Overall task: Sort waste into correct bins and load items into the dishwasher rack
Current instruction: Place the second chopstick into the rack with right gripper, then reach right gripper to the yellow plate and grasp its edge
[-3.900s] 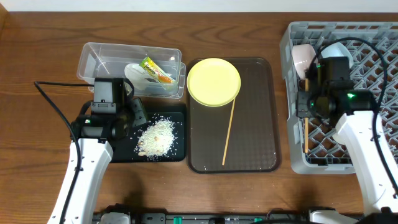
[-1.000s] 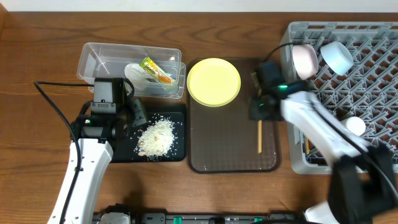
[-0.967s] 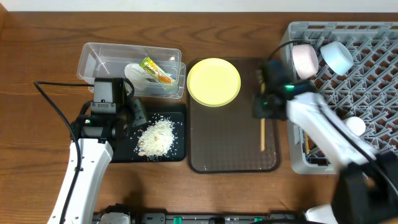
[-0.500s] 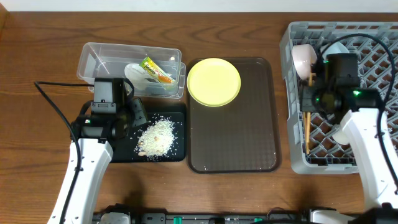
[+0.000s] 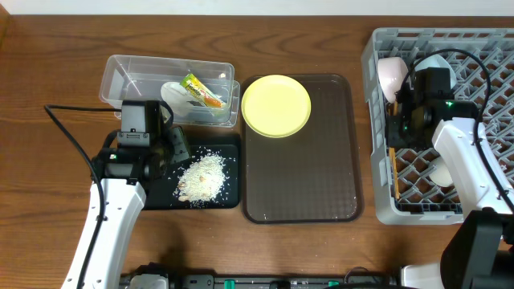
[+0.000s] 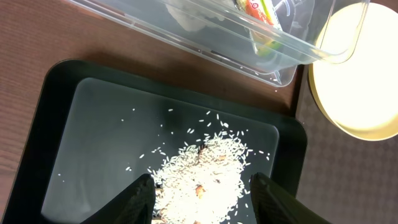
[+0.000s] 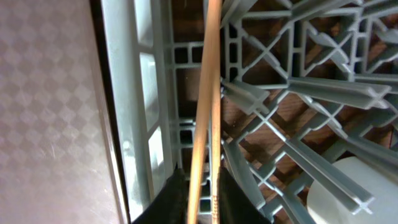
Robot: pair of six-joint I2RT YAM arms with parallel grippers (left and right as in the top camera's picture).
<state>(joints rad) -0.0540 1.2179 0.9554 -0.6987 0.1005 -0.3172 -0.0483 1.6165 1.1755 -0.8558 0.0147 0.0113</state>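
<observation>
Right wrist view gives the closest look at the task's thing. The two chopsticks (image 7: 205,106) lie side by side, touching, along the lattice floor of the dishwasher rack (image 7: 144,93), just inside its left wall. Their near ends run between the fingers (image 7: 158,205) of the right gripper (image 7: 200,182). The fingers flank the sticks closely, but whether they press on the wood or have let go cannot be told. A pale rounded shape in the lower corner, the white cup (image 7: 348,193), sits among the grey ribs. Overhead adds what that camera misses: the sticks lie lengthwise in the rack's left column. The pink bowl (image 5: 391,74) stands on edge in the far left corner, and the light blue bowl (image 5: 434,63) is beside it, partly behind the arm. The rack wall separates the sticks from the brown serving tray (image 5: 321,185), which carries only the yellow plate (image 5: 276,105) at its far left corner, leaving a broad open surface nearer the robot. Further left, the clear tub (image 5: 120,68) holds the paper wad (image 5: 178,95) and the snack wrapper (image 5: 201,90). The black tray (image 5: 229,152), just off the tub's near edge, holds the rice (image 5: 201,177). Left wrist view shows the left gripper (image 6: 202,186) released, its fingers well apart above the rice heap and holding nothing. Bare tabletop (image 5: 48,64) lies open to the left of both bins.
</observation>
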